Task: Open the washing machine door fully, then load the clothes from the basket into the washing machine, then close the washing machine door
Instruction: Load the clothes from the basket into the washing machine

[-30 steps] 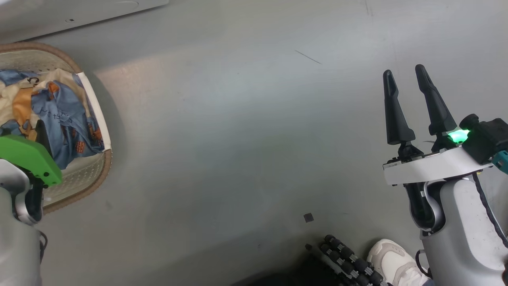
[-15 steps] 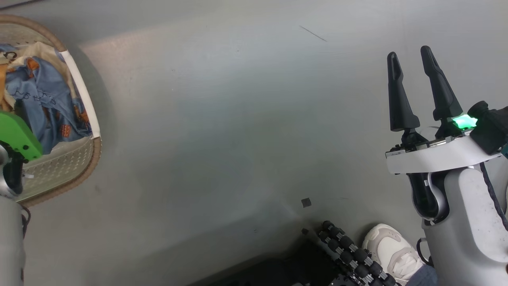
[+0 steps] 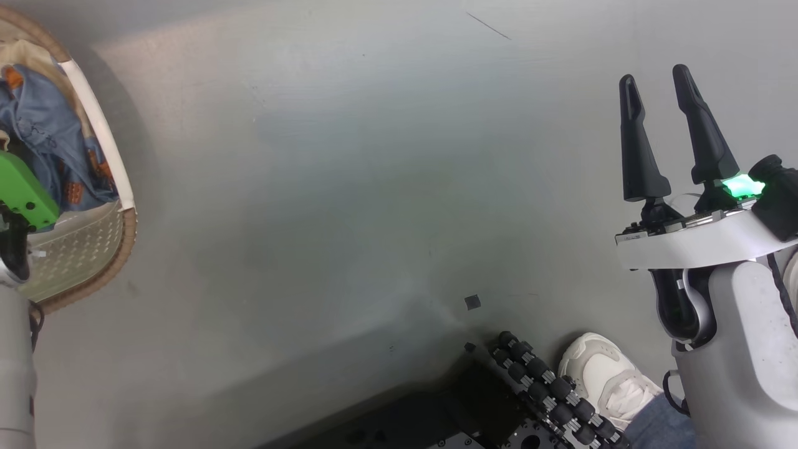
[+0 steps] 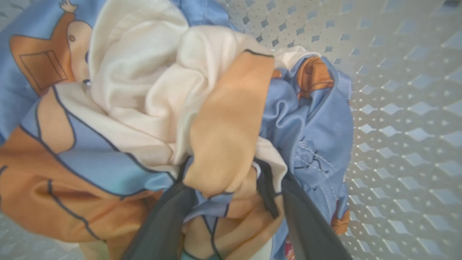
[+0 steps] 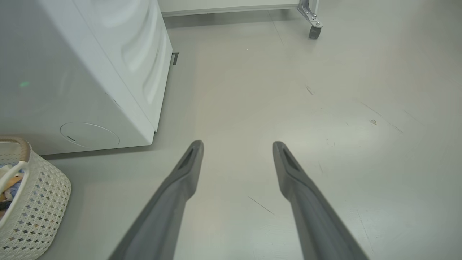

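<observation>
The cream perforated basket [image 3: 93, 249] with a brown rim sits at the far left of the head view, holding the blue and orange clothes [image 3: 43, 137]. My left arm's green wrist cover reaches over it. In the left wrist view my left gripper [image 4: 223, 169] is pushed into the clothes [image 4: 151, 94]. Its jaws stand wide and open, with a fold of orange fabric between them and the tips buried. My right gripper [image 3: 654, 81] hangs open and empty over bare floor. The white washing machine [image 5: 90, 72] and the basket [image 5: 36, 202] show in the right wrist view. The washing machine door is out of view.
A person's white shoe [image 3: 608, 380] stands beside my black base with its rollers [image 3: 548, 393] at the bottom of the head view. A small dark square [image 3: 472, 302] lies on the grey floor. A caster wheel [image 5: 314, 32] stands far off.
The head camera has turned, so the basket has slid toward the picture's left edge and the machine's bottom edge has left the view. My left arm stays over the basket. The right gripper holds its pose.
</observation>
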Controlling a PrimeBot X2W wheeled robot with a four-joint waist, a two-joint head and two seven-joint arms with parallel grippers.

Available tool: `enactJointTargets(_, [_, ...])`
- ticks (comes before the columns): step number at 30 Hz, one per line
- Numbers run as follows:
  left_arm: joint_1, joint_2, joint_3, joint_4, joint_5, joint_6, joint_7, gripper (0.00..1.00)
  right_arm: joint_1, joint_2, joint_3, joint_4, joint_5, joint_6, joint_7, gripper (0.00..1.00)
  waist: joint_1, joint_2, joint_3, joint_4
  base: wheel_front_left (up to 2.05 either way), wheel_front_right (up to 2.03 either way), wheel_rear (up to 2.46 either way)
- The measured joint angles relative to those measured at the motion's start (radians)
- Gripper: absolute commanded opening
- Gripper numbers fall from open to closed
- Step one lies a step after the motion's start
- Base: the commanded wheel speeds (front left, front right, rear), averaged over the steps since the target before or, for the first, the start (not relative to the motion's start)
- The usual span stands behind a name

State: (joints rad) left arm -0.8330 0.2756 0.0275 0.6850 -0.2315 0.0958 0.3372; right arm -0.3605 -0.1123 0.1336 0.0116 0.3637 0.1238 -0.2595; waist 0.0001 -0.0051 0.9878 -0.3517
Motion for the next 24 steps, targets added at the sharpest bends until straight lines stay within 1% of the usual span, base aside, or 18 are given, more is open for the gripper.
enactJointTargets(1, [-0.002, 0.000, -0.003, 0.003, 0.011, 0.002, -0.012, 0.15, 0.000, -0.002, 0.000, 0.000, 0.000, 0.000, 0.000, 1.00, 0.0000, 0.0000, 0.002, -0.001, 0.00, 0.00, 0.00])
enactJointTargets(2, [-0.003, -0.001, -0.005, 0.007, 0.022, 0.004, -0.020, 0.00, 0.000, -0.002, -0.001, 0.000, 0.001, 0.000, 0.000, 1.00, 0.0000, 0.0000, 0.003, -0.002, 0.00, 0.00, 0.00])
enactJointTargets(4, [-0.004, -0.003, -0.006, 0.019, 0.028, 0.004, -0.031, 0.00, 0.000, -0.003, -0.005, 0.000, 0.002, 0.000, 0.000, 1.00, 0.0000, 0.0000, 0.003, -0.003, 0.00, 0.00, 0.00])
enactJointTargets(8, [-0.004, -0.029, -0.008, 0.044, 0.027, 0.005, -0.079, 0.00, 0.000, -0.007, -0.016, 0.001, 0.002, 0.000, 0.000, 1.00, 0.0000, 0.0000, -0.005, 0.002, 0.00, 0.00, 0.00])
enactJointTargets(16, [-0.002, -0.075, -0.004, 0.067, 0.025, 0.006, -0.215, 0.00, 0.000, -0.011, -0.049, 0.012, -0.002, 0.000, 0.000, 1.00, -0.0001, 0.0000, -0.045, 0.027, 0.00, 0.00, 0.00])
enactJointTargets(24, [0.025, -0.155, -0.004, 0.096, -0.009, 0.002, -0.358, 0.00, 0.000, -0.018, -0.075, 0.030, -0.009, 0.000, 0.000, 1.00, -0.0001, 0.0000, -0.119, 0.067, 0.00, 0.00, 0.00])
